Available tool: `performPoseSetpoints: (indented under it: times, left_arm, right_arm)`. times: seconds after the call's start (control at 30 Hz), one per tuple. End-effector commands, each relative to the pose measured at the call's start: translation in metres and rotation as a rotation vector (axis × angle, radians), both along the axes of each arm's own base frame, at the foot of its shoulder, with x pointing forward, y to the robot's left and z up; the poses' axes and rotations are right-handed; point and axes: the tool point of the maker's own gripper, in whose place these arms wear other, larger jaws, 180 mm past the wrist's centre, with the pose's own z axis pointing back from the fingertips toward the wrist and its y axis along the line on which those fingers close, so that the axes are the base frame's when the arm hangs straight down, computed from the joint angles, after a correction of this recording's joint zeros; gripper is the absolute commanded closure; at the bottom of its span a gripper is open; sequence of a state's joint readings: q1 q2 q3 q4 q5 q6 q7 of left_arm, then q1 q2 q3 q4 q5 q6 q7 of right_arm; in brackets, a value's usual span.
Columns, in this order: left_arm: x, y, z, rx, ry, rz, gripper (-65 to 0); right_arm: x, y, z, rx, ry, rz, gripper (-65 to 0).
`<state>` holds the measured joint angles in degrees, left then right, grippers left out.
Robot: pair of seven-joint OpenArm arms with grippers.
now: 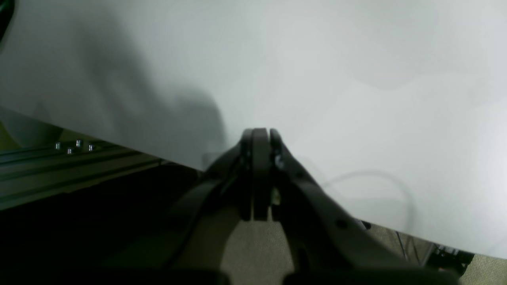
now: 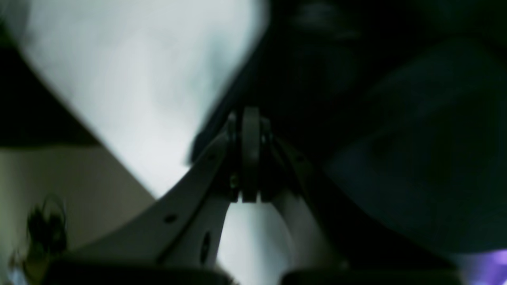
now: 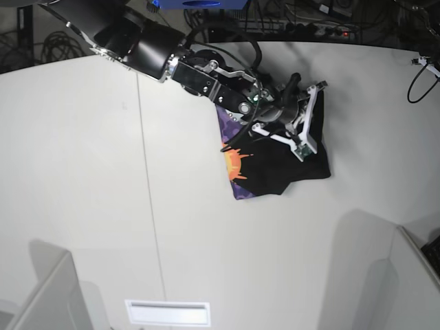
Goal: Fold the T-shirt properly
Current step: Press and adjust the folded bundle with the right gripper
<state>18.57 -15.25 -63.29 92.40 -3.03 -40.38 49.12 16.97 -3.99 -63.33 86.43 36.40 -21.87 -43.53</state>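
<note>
Fingers of your right gripper (image 2: 250,118) are pressed together over the shirt (image 3: 289,161), seemingly holding no cloth as they move; the shirt lies bunched mid-counter (image 3: 103,206). Your left gripper (image 1: 259,136) is closed on nothing, parked clear

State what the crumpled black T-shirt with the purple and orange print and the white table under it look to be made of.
The crumpled black T-shirt looks like soft matte knit cloth: it bunches into limp folds, and its purple and orange sun print bends with them. The white table appears to be a hard, smooth panel, perhaps laminate: flat, faintly sheened, with a straight seam. The exact material is unclear.
</note>
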Motion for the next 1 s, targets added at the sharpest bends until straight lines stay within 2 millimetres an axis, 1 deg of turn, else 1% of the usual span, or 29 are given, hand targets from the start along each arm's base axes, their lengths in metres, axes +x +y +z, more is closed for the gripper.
performPoseSetpoints:
  times: [0.0,0.07,0.13,0.2,0.23,0.3,0.37,0.47,0.5,0.57,0.63,0.7,0.77,0.87,0.97]
  left_arm:
    - [0.006,0.008,0.013,0.036,-0.027,-0.008,0.0]
    - [0.007,0.010,0.015,0.041,-0.028,-0.008,0.0]
    - [0.008,0.011,0.017,0.046,-0.027,-0.012,0.0]
    - [0.009,0.012,0.018,0.047,-0.031,-0.010,0.0]
    - [0.008,0.013,0.019,0.049,-0.032,-0.008,0.0]
    - [0.008,0.013,0.019,0.050,-0.032,-0.007,0.0]
    - [0.008,0.013,0.019,0.051,-0.033,-0.007,0.0]
    - [0.006,0.013,0.018,0.050,-0.027,-0.005,0.0]
    - [0.005,0.013,0.018,0.050,-0.025,-0.005,0.0]
    - [0.005,0.013,0.018,0.050,-0.027,-0.006,0.0]
    - [0.006,0.013,0.019,0.052,-0.027,-0.007,0.0]
    - [0.006,0.013,0.019,0.052,-0.027,-0.007,0.0]
    - [0.006,0.013,0.019,0.052,-0.027,-0.007,0.0]
    - [0.006,0.013,0.019,0.052,-0.027,-0.007,0.0]
    - [0.006,0.013,0.019,0.052,-0.027,-0.007,0.0]
  right_arm:
    - [0.007,0.012,0.020,0.035,-0.059,0.032,0.0]
    - [0.000,0.021,0.027,0.036,-0.085,0.080,0.0]
    - [-0.004,0.024,0.032,0.043,-0.103,0.105,0.0]
    - [0.001,0.023,0.041,0.061,-0.118,0.092,0.0]
    - [0.009,0.020,0.044,0.069,-0.118,0.067,0.0]
    - [0.032,0.009,0.047,0.079,-0.111,-0.009,0.0]
    - [0.056,-0.011,0.041,0.063,-0.100,-0.089,0.0]
    - [0.083,-0.034,0.039,0.046,-0.106,-0.167,0.0]
    - [0.089,-0.040,0.036,0.034,-0.108,-0.182,0.0]
    - [0.097,-0.047,0.030,0.008,-0.108,-0.196,0.0]
    - [0.105,-0.053,0.019,-0.029,-0.100,-0.212,0.0]
    - [0.107,-0.058,0.005,-0.064,-0.078,-0.226,0.0]
    - [0.109,-0.058,-0.001,-0.071,-0.075,-0.235,0.0]
    - [0.110,-0.047,-0.002,-0.053,-0.083,-0.237,0.0]
    - [0.117,-0.030,0.005,-0.036,-0.097,-0.235,0.0]
